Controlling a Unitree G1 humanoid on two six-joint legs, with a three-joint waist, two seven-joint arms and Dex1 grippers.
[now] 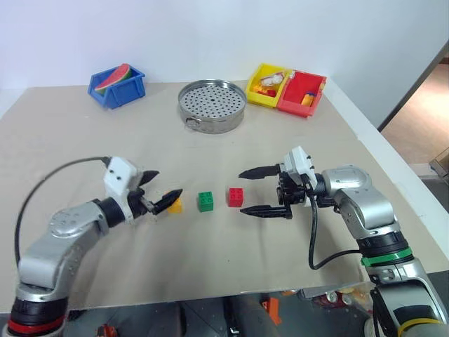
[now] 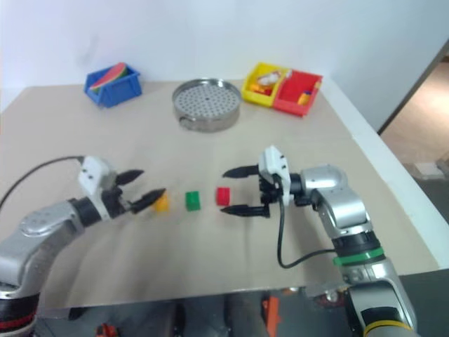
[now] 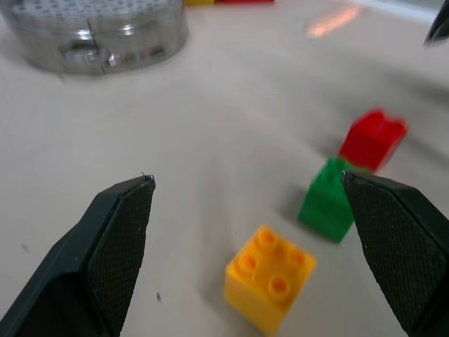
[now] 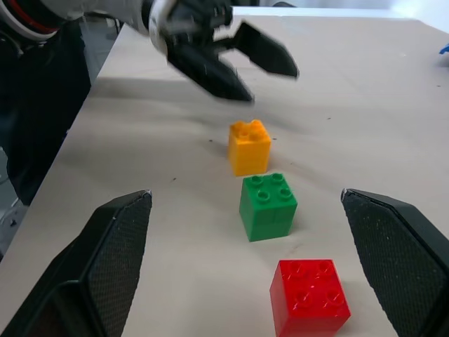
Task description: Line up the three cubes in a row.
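Three studded cubes stand in a line on the tan table: yellow-orange cube (image 1: 175, 205) on the left, green cube (image 1: 205, 201) in the middle, red cube (image 1: 236, 197) on the right, with small gaps between them. My left gripper (image 1: 160, 187) hovers open just left of and above the yellow-orange cube, nothing between its fingers. My right gripper (image 1: 254, 190) is open too, its fingers pointing at the red cube from the right without touching it. The left wrist view has the yellow-orange cube (image 3: 270, 277) low between the fingers. The right wrist view looks along the row, the red cube (image 4: 309, 296) nearest.
At the back of the table stand a perforated metal steamer tray (image 1: 212, 105), a blue bin (image 1: 116, 86) with a watermelon-slice toy, and joined yellow (image 1: 268, 86) and red bins (image 1: 301, 93) of small toy pieces. The table's edge runs close on the right.
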